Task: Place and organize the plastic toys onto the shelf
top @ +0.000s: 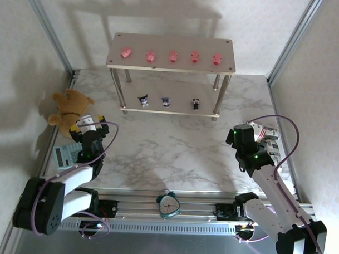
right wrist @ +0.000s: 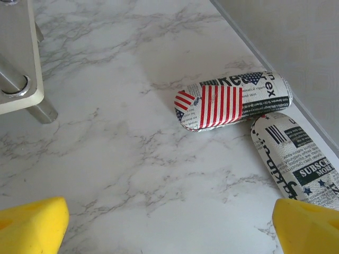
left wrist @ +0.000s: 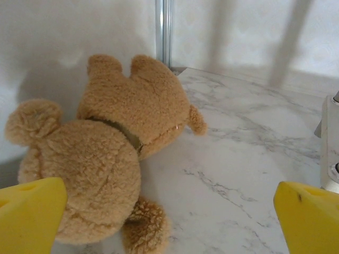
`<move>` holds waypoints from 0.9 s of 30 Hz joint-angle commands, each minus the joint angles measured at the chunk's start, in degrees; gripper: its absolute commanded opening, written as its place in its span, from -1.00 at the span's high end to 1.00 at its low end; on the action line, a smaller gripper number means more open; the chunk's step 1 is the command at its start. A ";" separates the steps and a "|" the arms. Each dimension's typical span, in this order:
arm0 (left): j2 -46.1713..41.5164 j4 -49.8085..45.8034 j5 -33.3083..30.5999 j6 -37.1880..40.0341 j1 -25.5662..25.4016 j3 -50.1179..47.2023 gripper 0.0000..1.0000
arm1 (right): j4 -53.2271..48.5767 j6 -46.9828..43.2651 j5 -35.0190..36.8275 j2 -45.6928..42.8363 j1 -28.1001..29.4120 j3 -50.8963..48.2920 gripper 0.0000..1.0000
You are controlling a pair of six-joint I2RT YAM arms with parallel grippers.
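Observation:
The two-tier shelf [top: 171, 64] stands at the back of the marble table. Several pink pig figures sit in a row on its top board, from the leftmost pig [top: 126, 52] to the rightmost pig [top: 217, 59]. Three dark figurines stand on the lower board: left figurine [top: 143, 99], middle figurine [top: 166, 101], right figurine [top: 196, 104]. My left gripper [top: 87, 126] is at the table's left, open and empty, its yellow pads [left wrist: 29, 211] wide apart beside the teddy bear. My right gripper [top: 241, 135] is at the right, open and empty, pads [right wrist: 32, 225] apart over bare marble.
A brown teddy bear [top: 70, 109] lies at the left wall, close to the left gripper. Two printed glasses cases [right wrist: 233, 100] lie by the right wall. A calculator [top: 65, 155] sits at the left front. A teal alarm clock [top: 168, 204] stands at the front rail. The shelf's corner leg [right wrist: 24, 90] appears at the right wrist view's left.

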 commanded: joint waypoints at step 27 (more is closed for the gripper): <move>19.58 24.89 21.36 -0.61 5.96 -0.19 -0.99 | 48.23 -20.11 -1.57 23.91 -1.64 -6.47 -0.98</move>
